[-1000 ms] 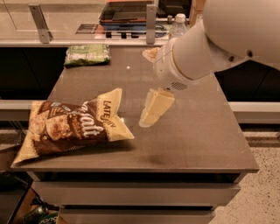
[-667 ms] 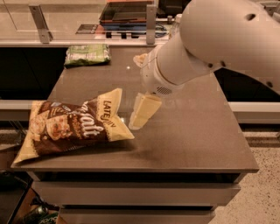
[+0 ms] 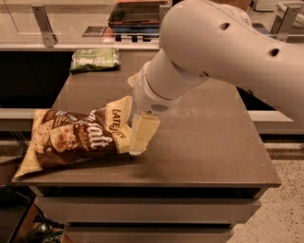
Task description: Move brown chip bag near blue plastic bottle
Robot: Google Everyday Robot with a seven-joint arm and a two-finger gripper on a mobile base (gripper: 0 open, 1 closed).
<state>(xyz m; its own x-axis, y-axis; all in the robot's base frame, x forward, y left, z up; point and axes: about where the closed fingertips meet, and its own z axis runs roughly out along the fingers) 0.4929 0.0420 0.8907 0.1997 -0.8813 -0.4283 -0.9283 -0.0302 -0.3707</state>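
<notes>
The brown chip bag (image 3: 76, 137) lies flat at the front left of the dark table (image 3: 209, 142), its cream-yellow end pointing right. My gripper (image 3: 138, 142) hangs from the large white arm and sits right at that cream end, its pale fingers (image 3: 142, 133) close over or against the bag's right edge. The blue plastic bottle is hidden behind the arm.
A smaller green bag (image 3: 95, 59) lies at the table's back left corner. A counter with a dark tray (image 3: 135, 14) runs behind the table. The table's front edge is just below the brown bag.
The arm has swung left and down across the table, bringing the gripper from mid-table to the bag's right end. The bag has not moved.
</notes>
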